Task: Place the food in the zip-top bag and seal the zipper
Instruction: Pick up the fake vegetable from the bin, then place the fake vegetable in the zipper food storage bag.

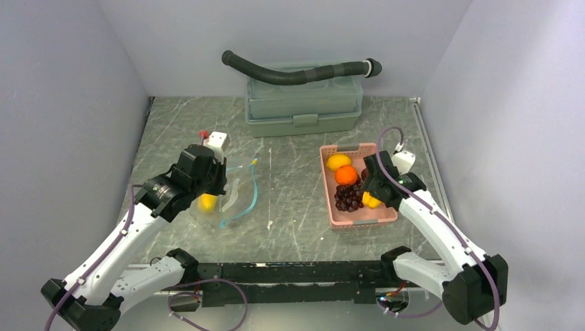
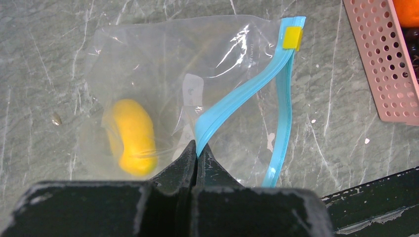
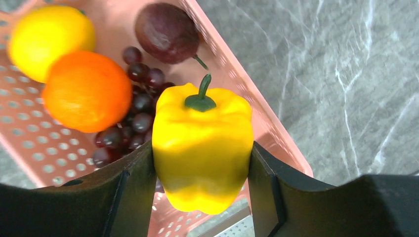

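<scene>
Presently: left gripper [image 2: 196, 148], jaws pinched tight on the zipper [image 2: 237, 94] of the zip-top bag [image 2: 163, 54]; bag held up above the table [image 2: 346, 123] by its zipper, one yellow fruit [image 2: 131, 136] inside; right gripper [image 3: 201, 170], jaws clamped on a yellow pepper [image 3: 201, 133] over the pink basket [image 3: 29, 143]; basket contents: orange [image 3: 86, 91], lemon [image 3: 49, 39], grapes [image 3: 133, 123].

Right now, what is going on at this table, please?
Two robot arms are packing toy food into a clear zip-top bag. The left pincer is shut on its blue zipper, holding the mouth open; one yellow fruit lies inside. The right pincer grips a yellow pepper at the pink basket, which holds an orange, a lemon, grapes and a dark purple fruit.
</scene>
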You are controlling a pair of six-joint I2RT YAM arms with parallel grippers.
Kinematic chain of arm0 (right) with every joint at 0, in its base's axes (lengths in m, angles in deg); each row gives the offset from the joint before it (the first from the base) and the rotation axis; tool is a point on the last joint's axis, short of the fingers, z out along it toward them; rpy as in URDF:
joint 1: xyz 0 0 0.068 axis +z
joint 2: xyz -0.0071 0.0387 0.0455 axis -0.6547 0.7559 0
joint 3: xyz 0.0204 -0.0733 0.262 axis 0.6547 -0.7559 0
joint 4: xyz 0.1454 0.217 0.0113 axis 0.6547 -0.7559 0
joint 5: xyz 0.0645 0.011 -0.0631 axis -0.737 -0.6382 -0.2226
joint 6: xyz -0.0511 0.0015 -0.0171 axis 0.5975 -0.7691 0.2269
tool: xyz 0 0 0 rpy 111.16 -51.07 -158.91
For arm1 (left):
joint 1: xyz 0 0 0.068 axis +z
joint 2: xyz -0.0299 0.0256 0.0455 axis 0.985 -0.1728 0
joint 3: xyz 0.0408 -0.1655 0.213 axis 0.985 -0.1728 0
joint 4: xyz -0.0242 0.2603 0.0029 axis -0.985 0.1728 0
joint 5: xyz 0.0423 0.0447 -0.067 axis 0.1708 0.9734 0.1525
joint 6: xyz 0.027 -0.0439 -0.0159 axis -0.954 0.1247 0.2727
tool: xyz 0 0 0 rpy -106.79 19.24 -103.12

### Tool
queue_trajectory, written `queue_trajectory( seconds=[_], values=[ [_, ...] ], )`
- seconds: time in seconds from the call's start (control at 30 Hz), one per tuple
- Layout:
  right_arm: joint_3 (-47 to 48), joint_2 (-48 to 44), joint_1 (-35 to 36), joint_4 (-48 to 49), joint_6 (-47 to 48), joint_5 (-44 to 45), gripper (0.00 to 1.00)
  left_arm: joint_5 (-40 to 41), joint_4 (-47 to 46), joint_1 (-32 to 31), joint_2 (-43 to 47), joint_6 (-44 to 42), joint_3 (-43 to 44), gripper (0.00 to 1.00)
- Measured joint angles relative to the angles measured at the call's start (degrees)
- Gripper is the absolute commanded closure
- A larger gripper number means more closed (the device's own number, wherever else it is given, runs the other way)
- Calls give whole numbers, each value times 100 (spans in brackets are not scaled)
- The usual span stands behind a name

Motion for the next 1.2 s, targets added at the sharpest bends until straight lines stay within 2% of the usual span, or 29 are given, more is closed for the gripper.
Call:
queue_trajectory(
  seconds=[0.27,0.77,0.93,1.2],
  values=[
    [461,-603,0,155,380,-387,79,2,0,0,0,0,0,100],
    [588,-1294,232,1543,590,-2826,81,4,0,0,0,0,0,100],
    [590,-1263,835,2140,461,-3158,81,7,0,0,0,0,0,100],
    [911,-538,2288,2702,409,-2876,81,7,0,0,0,0,0,100]
  ],
)
